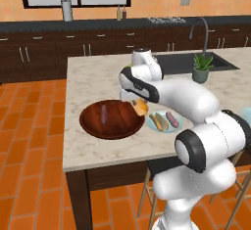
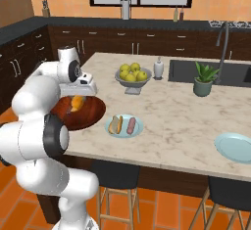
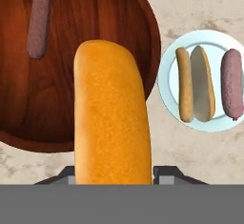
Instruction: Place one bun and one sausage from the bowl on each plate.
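A white robot arm (image 1: 196,102) built of fat, rounded glossy segments, with dark charcoal bands ringing each joint and round grey-white caps on the joint ends. Its hand (image 2: 83,83) is a boxy white block with a dark underside and small dark finger tips.

hand (image 3: 113,182): its fingertips sit behind the bun (image 3: 112,116), so I can't see how they close
bowl (image 3: 71,99): cut off by the top and left edges from the hand camera; the arm covers its left part from the right base camera
second plate (image 2: 234,147): cut by the right edge
loose sausage (image 3: 39,18): top end runs out of the picture
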